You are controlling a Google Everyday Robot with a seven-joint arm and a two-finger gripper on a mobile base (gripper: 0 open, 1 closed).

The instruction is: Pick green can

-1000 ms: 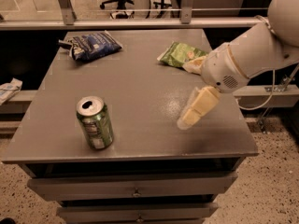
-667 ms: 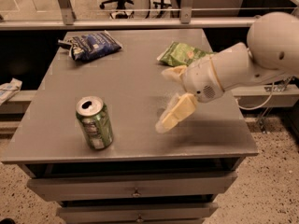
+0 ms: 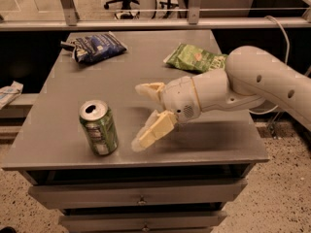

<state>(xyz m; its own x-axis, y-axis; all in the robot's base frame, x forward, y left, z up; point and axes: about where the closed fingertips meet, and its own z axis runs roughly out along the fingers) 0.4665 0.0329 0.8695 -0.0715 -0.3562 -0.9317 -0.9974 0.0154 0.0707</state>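
The gripper (image 3: 138, 116) has swung left across the worktop (image 3: 58, 106), jaws apart, and is now just right of the 1 green can (image 3: 98, 127), which stands upright near the front edge, untouched. 2 bags lie at the back: 1 blue bag (image 3: 95, 46), 1 green chip bag (image 3: 194, 58).

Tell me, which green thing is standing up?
The can, upright near the table's front edge. The green bag lies flat at the back. The gripper, jaws open, hovers beside the can, not touching it.

White rounded arm (image 3: 257, 81), cream gripper (image 3: 138, 116) above table (image 3: 146, 57)
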